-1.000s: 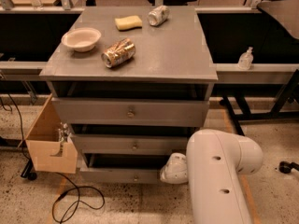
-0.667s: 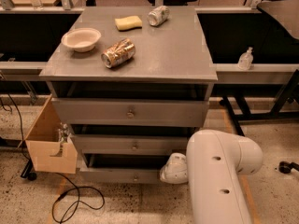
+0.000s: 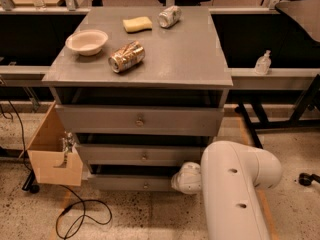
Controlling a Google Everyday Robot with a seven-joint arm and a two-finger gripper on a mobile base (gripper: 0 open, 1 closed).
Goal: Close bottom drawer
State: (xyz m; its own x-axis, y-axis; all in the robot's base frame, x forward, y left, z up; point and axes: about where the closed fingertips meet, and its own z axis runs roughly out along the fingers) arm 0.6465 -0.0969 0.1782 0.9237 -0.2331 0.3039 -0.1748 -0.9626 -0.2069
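The grey cabinet (image 3: 140, 69) has three drawer fronts. The bottom drawer (image 3: 130, 183) is the lowest and slimmest, with a small round knob (image 3: 145, 186); its front stands slightly out, with a dark gap above it. My white arm (image 3: 235, 189) reaches in from the lower right. The gripper (image 3: 184, 178) is at the right end of the bottom drawer's front, mostly hidden behind the white wrist.
On the cabinet top lie a bowl (image 3: 86, 41), a crushed can (image 3: 126, 57), a yellow sponge (image 3: 137, 24) and a second can (image 3: 169, 16). A cardboard box (image 3: 54, 154) hangs at the cabinet's left. A cable (image 3: 80, 216) lies on the floor. A sanitizer bottle (image 3: 262, 62) stands on the right ledge.
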